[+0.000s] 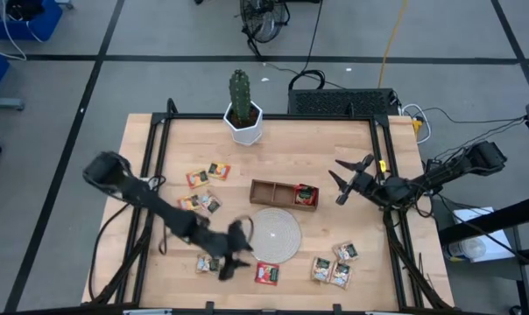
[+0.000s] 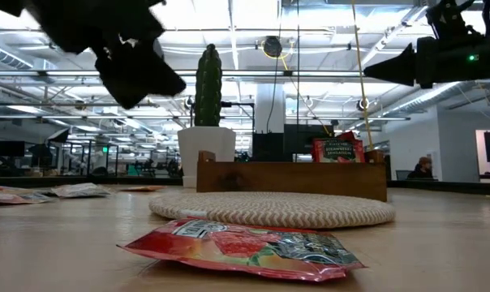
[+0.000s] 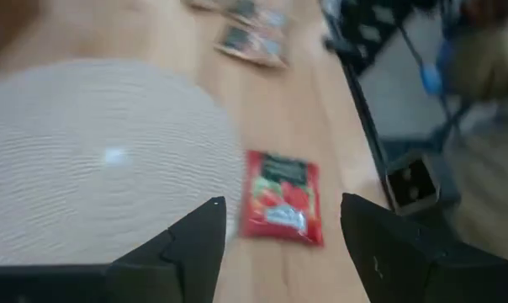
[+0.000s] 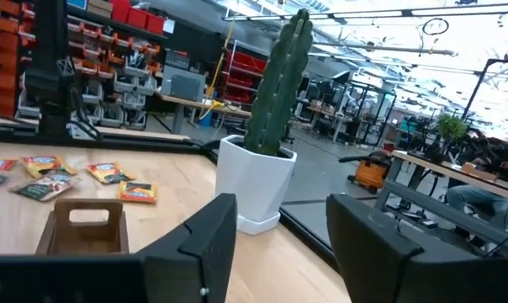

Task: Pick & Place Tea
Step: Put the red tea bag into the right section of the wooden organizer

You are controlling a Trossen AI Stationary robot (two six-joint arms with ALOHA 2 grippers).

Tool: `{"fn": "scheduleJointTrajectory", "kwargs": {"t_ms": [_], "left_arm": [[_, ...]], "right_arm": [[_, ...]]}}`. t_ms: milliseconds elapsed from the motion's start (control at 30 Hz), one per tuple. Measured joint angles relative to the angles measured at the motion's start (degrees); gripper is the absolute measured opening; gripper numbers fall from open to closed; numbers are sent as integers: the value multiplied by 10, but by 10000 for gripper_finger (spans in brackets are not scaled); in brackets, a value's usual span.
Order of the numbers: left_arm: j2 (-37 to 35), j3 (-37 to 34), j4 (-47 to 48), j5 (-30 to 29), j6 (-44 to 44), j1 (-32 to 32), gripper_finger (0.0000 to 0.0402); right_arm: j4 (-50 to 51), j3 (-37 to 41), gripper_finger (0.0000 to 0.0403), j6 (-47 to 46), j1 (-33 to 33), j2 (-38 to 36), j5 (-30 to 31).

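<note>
Several small tea sachets lie flat on the wooden table. A red one (image 1: 266,274) (image 3: 279,198) lies near the front edge, beside the round woven disc (image 1: 276,234). Another red sachet (image 1: 306,194) stands in the right compartment of the brown tray (image 1: 273,192). My left gripper (image 1: 243,252) (image 3: 279,244) hovers open just left of the front red sachet, slanting down at it and touching nothing. My right gripper (image 1: 338,181) (image 4: 279,244) hangs open in the air right of the tray, roughly level and empty.
More sachets lie in a group at the left (image 1: 203,188), one at the front left (image 1: 206,262), and three at the front right (image 1: 335,265). A cactus in a white pot (image 1: 244,114) stands at the far edge. A black frame (image 1: 383,175) borders the table.
</note>
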State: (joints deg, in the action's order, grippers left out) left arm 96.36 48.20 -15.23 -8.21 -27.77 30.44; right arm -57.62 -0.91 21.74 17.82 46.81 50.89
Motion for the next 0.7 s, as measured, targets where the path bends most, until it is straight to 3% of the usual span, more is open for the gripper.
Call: {"fn": "scheduleJointTrajectory", "kwargs": {"t_ms": [133, 333, 500, 633, 700], "left_arm": [[78, 51, -11, -2, 108, 15, 237], [147, 122, 17, 58, 82, 8, 237], [166, 207, 151, 68, 127, 12, 237], [169, 264, 294, 38, 169, 4, 237], [169, 272, 322, 28, 175, -3, 237]], "right_arm": [[27, 0, 171, -12, 0, 0, 0], [40, 0, 171, -30, 0, 0, 0], [43, 0, 171, -30, 0, 0, 0], [44, 0, 169, -42, 0, 0, 0], [43, 0, 168, -46, 0, 0, 0]]}}
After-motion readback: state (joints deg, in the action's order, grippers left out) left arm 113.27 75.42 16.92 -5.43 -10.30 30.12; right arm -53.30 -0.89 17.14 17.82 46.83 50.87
